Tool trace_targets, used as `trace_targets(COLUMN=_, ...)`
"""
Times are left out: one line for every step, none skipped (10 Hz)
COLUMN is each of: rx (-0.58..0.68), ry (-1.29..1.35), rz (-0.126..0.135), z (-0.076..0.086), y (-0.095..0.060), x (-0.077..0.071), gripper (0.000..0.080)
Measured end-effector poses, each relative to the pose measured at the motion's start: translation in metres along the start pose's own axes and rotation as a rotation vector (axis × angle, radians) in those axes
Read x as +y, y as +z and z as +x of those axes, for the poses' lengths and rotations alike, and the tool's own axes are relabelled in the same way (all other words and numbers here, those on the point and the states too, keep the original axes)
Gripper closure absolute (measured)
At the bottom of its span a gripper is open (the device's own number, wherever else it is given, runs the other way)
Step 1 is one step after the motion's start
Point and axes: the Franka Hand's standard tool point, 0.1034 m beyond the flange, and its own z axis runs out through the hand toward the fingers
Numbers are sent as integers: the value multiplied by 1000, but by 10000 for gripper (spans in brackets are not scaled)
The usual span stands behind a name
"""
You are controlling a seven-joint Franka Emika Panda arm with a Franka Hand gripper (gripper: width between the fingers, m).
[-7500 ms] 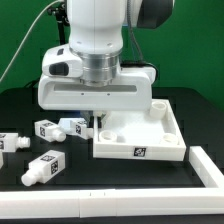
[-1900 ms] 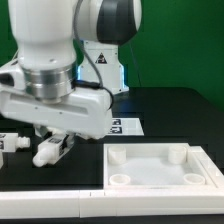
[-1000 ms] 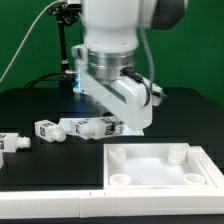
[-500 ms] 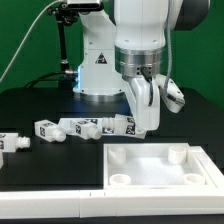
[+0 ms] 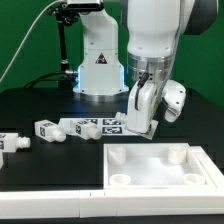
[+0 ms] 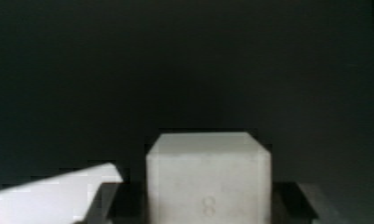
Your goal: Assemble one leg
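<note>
Squaring up is the trick here: just past the far edge of the tabletop (image 5: pixel 150 172), the gripper (image 5: pixel 146 120) is clamped on the leg (image 6: pixel 207 172), tilted. I'd straighten it over a corner hole (image 5: pixel 178 153) before lowering.

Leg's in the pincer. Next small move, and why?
Probably carry the leg, clamped in the pincer per the wrist view, across over a corner hole of the tabletop. In the exterior view it seems to hang short of the tabletop, so lowering now would likely miss.
</note>
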Motion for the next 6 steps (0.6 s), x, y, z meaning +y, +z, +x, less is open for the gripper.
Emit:
trace_targets(rx=-19, ry=14, rz=5, z=-5, y=1, x=2, gripper=514)
trace_targets(rx=-27, ry=18, rz=0, z=-7, y=3, x=3, gripper=514)
trace_targets(rx=-32, ry=28, rz=-3, z=-9, y=4, x=5, gripper=514)
trace_targets(rx=-44, ry=51, rz=-8, z=-12, y=4, x=7, gripper=514)
trace_targets(rx=-48, ry=54, rz=-10, z=-13, y=5, x=8, gripper=514)
trace_targets(rx=-53, ry=100, rz=-19, z=-14, y=7, x=11, gripper=514)
